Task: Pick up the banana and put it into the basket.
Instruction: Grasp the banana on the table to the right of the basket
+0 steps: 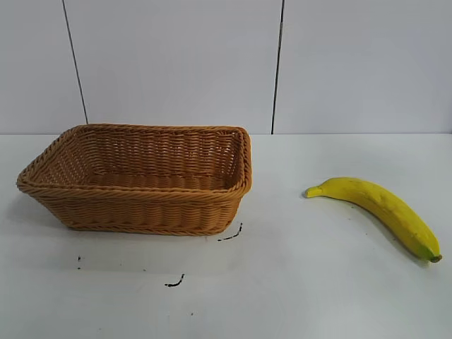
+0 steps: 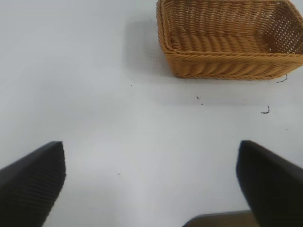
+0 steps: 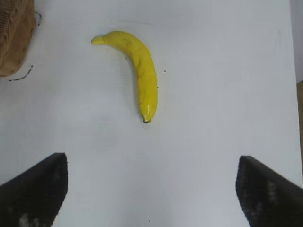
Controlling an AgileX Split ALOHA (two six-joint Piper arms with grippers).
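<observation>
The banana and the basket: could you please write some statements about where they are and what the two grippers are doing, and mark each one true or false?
1. The banana lies on the table, apart from the basket. True.
2. The basket already holds the banana. False: the basket is empty and the banana is outside it, to its right in the exterior view.
3. The right gripper is shut on the banana. False: its fingers stand wide open, short of the banana and not touching it.
4. The left gripper is open and holds nothing. True.
5. The basket lies on its side. False: it stands upright with its opening upward.
</observation>
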